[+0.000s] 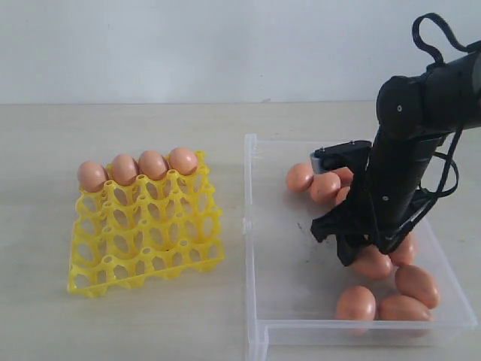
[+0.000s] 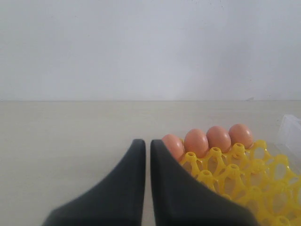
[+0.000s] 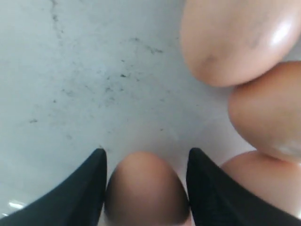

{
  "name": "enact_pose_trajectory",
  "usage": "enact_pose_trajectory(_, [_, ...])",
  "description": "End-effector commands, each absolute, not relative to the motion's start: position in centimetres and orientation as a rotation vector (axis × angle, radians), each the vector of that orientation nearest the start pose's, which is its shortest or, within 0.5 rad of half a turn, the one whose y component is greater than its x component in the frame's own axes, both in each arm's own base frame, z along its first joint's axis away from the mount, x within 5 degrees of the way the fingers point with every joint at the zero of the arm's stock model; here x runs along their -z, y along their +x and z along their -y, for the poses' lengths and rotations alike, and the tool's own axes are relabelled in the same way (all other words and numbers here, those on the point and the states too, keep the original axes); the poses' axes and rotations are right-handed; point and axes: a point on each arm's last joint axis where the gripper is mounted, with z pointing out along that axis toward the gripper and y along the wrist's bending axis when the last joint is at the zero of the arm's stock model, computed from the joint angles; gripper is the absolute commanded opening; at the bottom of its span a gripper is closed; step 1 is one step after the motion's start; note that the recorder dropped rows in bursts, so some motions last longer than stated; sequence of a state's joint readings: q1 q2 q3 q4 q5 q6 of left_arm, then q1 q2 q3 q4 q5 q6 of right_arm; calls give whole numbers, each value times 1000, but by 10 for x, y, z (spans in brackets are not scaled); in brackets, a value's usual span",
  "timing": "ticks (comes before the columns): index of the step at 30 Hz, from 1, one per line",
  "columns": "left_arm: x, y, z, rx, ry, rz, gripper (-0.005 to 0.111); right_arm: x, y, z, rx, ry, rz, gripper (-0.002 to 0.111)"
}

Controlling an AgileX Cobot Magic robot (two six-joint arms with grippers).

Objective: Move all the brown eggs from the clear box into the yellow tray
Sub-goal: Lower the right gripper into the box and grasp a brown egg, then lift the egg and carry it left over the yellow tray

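Brown egg [image 3: 146,193] sits in clear box [image 1: 285,256], 4 o'clock of centre; right gripper [image 3: 146,151] clamps its flanks. Likely light, slick, brittle: hold across the short waist, gently. Yellow tray [image 1: 98,282] lies at 9 o'clock.

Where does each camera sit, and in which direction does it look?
Exterior view: off the arms, raised, looking down at the yellow tray and clear box; shows the right arm and right hand.
Left wrist view: low beside the tray, looking level across the table; shows the left hand.
Right wrist view: inside the box, looking at its floor and brown eggs; fingers flank one.
Shared: exterior and left wrist both show the tray's four eggs.
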State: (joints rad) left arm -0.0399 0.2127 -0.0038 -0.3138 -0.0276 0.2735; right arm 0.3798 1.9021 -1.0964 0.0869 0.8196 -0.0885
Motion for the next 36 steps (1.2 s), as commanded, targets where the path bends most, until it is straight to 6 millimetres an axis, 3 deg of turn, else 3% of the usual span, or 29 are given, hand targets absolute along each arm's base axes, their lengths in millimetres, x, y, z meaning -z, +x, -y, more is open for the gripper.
enact_pose_trajectory(1, [-202,74,2,55,-4,-1666,4,-127,305,-122,5,-943,-3037,66])
enact_pose_trajectory(8, [-202,74,2,55,-4,-1666,4,-128,308,-114,145,-1090,-2986,63])
enact_pose_trajectory(12, [-202,74,2,55,-4,-1666,4,-127,307,-116,97,-952,-3035,36])
enact_pose_trajectory(15, [-202,74,2,55,-4,-1666,4,-127,307,-118,75,-814,-3071,5])
enact_pose_trajectory(16, [-202,74,2,55,-4,-1666,4,-127,307,-118,71,-799,-3072,0])
enact_pose_trajectory(19, [-202,74,2,55,-4,-1666,4,-129,313,-121,45,-730,-3011,0])
enact_pose_trajectory(23, [-202,74,2,55,-4,-1666,4,-141,330,-129,-64,-512,-2743,0])
enact_pose_trajectory(26, [-202,74,2,55,-4,-1666,4,-153,334,-133,-221,-304,-2434,0])
enact_pose_trajectory(30, [-202,74,2,55,-4,-1666,4,-157,313,-127,-419,-167,-1940,0])
enact_pose_trajectory(33, [-202,74,2,55,-4,-1666,4,-157,291,-118,-516,-111,-1669,0])
enact_pose_trajectory(34, [-202,74,2,55,-4,-1666,4,-157,284,-116,-544,-95,-1598,0])
enact_pose_trajectory(36, [-202,74,2,55,-4,-1666,4,-148,278,-114,-572,-68,-1645,0])
